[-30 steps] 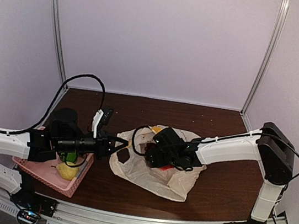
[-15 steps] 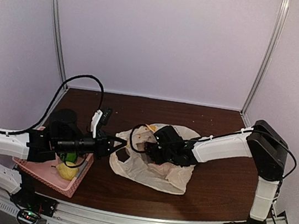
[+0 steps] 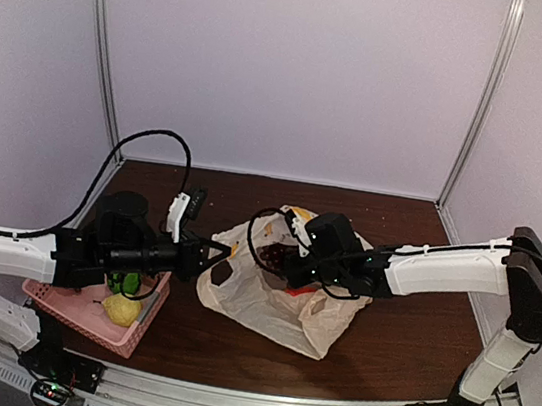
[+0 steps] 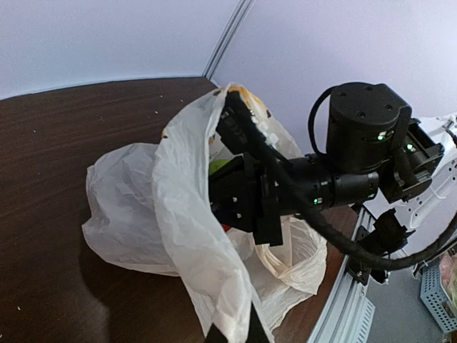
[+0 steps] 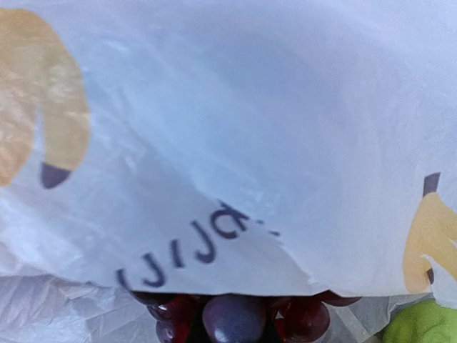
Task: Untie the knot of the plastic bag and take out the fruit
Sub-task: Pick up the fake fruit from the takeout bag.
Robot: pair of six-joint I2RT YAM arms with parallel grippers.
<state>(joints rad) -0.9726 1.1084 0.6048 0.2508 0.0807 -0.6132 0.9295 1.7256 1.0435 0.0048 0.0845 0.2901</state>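
Observation:
The plastic bag (image 3: 266, 308) lies crumpled mid-table with its mouth held open; no knot shows. My left gripper (image 3: 212, 251) is shut on the bag's left rim, and in the left wrist view the plastic (image 4: 186, 193) runs down into that gripper (image 4: 234, 330). My right gripper (image 3: 283, 257) hovers at the bag's mouth, shut on a dark purple grape bunch (image 3: 271, 254). In the right wrist view the grapes (image 5: 235, 318) sit at the bottom edge under a fold of printed bag (image 5: 250, 128), which hides the fingers. A green fruit (image 5: 418, 325) lies beside them inside the bag.
A pink basket (image 3: 137, 331) stands at the near left under my left arm, holding a yellow pear (image 3: 120, 310) and a green fruit (image 3: 121, 283). Metal frame posts rise at the back corners. A rail runs along the table's near edge.
My right gripper reached into the bag, closed, and has drawn up with the grape bunch. My left gripper kept its hold on the rim and shifted slightly.

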